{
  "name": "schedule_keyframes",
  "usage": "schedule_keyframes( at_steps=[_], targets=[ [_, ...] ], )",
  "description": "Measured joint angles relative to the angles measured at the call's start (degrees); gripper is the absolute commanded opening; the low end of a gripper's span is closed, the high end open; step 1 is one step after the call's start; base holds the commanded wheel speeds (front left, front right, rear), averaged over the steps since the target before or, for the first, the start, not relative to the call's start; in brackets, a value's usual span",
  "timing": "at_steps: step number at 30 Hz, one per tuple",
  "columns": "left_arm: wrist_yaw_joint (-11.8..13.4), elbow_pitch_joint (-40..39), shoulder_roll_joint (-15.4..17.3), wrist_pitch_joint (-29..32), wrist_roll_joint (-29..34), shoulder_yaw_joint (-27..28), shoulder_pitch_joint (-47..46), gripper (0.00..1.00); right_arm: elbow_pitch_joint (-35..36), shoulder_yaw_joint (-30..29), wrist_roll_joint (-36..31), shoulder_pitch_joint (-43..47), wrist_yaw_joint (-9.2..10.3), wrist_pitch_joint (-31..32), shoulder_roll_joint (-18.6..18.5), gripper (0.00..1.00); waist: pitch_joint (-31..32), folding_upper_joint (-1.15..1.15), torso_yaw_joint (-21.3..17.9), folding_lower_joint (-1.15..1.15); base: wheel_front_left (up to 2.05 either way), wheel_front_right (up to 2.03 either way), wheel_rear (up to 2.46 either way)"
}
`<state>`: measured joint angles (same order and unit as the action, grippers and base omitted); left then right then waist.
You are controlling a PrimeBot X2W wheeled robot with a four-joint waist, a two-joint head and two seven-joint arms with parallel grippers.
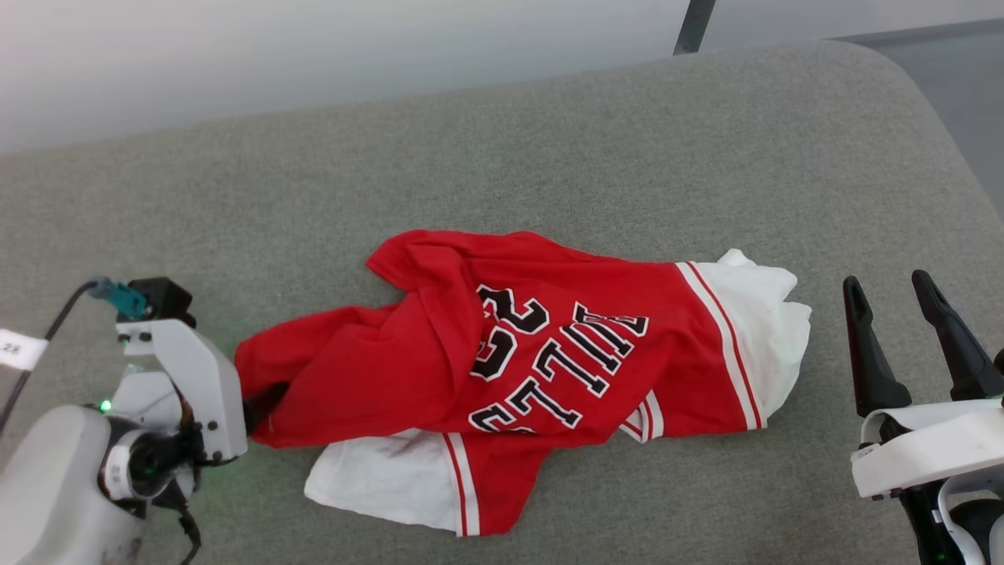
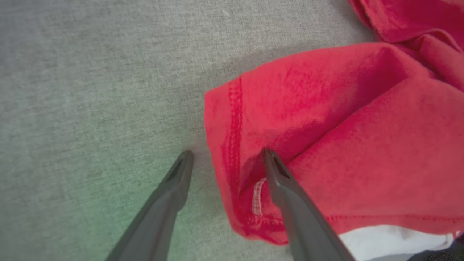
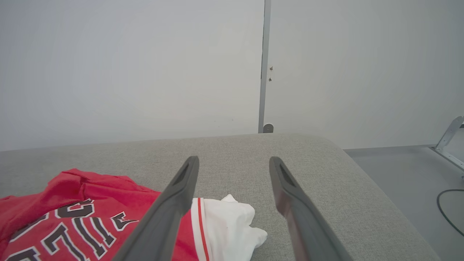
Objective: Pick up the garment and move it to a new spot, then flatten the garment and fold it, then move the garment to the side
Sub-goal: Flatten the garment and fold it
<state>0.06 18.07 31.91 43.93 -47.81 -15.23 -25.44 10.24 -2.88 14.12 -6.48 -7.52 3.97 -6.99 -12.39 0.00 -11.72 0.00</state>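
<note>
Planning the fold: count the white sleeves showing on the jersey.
2. One white sleeve at the right end of the jersey; the other pokes out under its near edge, left of centre.

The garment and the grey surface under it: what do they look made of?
The garment: soft knit cloth, probably cotton jersey, matte; it creases and shows a stitched hem. The grey surface: woven upholstery fabric, matte and flecked, likely padded given its rounded corner.
</note>
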Motion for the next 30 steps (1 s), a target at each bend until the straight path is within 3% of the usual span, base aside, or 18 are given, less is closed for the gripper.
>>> schedule_keyframes(
  at_steps=[2, 3, 4, 5, 16, 30],
  targets=[
    [0.01, 1.45, -0.46, 0.74, -0.08, -0.41, -0.9, 0.98, 0.03, -0.08, 0.08, -0.18, 0.0, -0.01, 0.01, 1.0, -0.35, 0.0, -0.03, 0.0, 0.0, 0.0, 0.0],
    [0.0, 2.11, -0.54, 1.34, -0.14, -0.63, -1.42, 0.45, 0.03, -0.13, 0.08, -0.26, 0.0, -0.01, 0.0, 1.0, -0.51, 0.0, -0.01, 0.0, 0.0, 0.0, 0.0],
    [0.01, 2.96, -0.82, 1.86, -0.54, -0.62, -1.99, 0.07, 0.03, -0.14, 0.09, -0.32, 0.0, -0.01, 0.0, 1.0, -0.66, 0.0, 0.04, 0.0, 0.0, 0.0, 0.0],
    [-0.03, 3.56, -1.09, 2.0, -0.75, -0.7, -2.52, 0.0, 0.03, -0.1, 0.14, -0.37, 0.0, -0.01, 0.01, 1.0, -0.81, 0.0, 0.1, 0.0, 0.0, 0.0, 0.0],
    [-1.27, 5.43, -1.37, 2.92, 0.83, -2.11, -12.28, 0.0, 0.01, 0.63, 0.98, -1.13, 0.0, -0.45, -0.02, 1.0, -2.18, 0.0, -0.3, 0.0, 0.0, 0.0, 0.0],
    [-5.65, 9.4, -3.53, -2.45, 7.01, -6.23, -32.96, 0.0, -1.44, 3.52, 1.56, -3.31, 0.0, -2.63, 1.2, 1.0, -6.28, 0.0, -3.55, 0.0, 0.0, 0.0, 0.0]
  ],
)
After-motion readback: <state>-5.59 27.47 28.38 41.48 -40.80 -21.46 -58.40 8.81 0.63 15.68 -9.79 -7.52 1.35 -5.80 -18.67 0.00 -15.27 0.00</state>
